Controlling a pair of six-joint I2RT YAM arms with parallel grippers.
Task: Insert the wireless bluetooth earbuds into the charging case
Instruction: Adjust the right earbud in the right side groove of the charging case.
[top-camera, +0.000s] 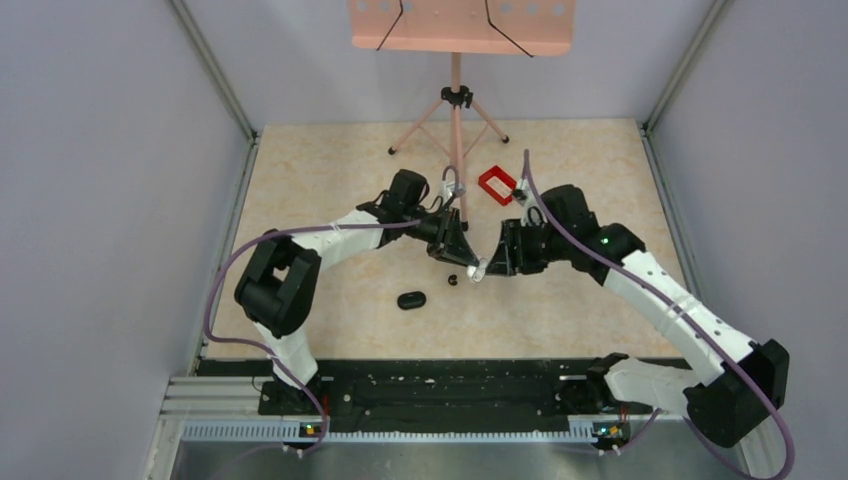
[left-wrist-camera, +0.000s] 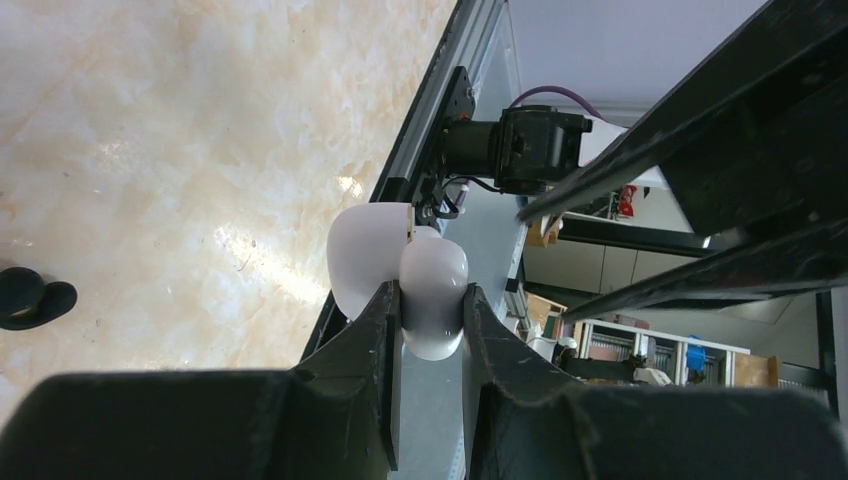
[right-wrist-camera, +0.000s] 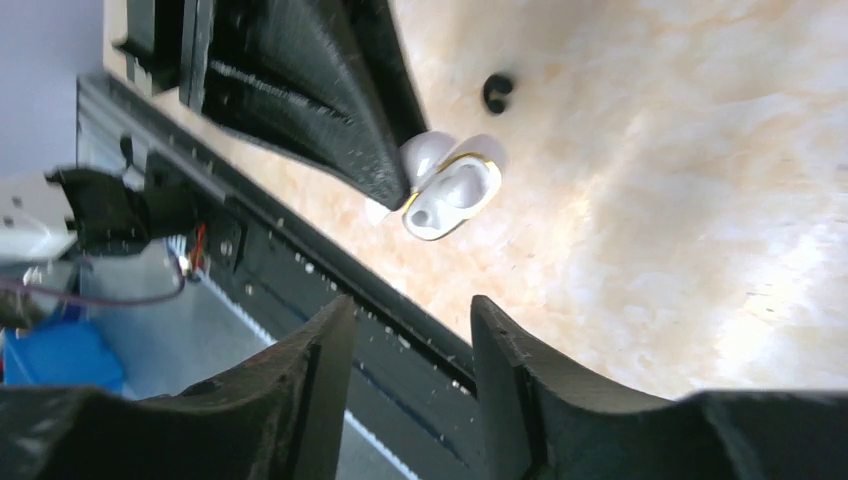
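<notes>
My left gripper (top-camera: 468, 262) is shut on the charging case (top-camera: 478, 270), a small white hinged shell held above the table. In the left wrist view the case's body (left-wrist-camera: 432, 300) sits between the jaws and its lid (left-wrist-camera: 365, 250) swings out to the left. The right wrist view shows the case (right-wrist-camera: 450, 190) open, with a gold rim and a socket showing inside. One tiny black earbud (top-camera: 452, 280) lies loose on the table just left of it, also seen in the right wrist view (right-wrist-camera: 497, 92). My right gripper (top-camera: 494, 262) faces the case, open and holding nothing (right-wrist-camera: 412, 305).
A glossy black oval object (top-camera: 410, 300) lies on the table nearer the arm bases. A red rectangular frame (top-camera: 495, 185) sits behind the grippers. A pink music stand (top-camera: 456, 110) rises at the back. A black rounded thing (left-wrist-camera: 30, 297) shows at the left wrist view's edge.
</notes>
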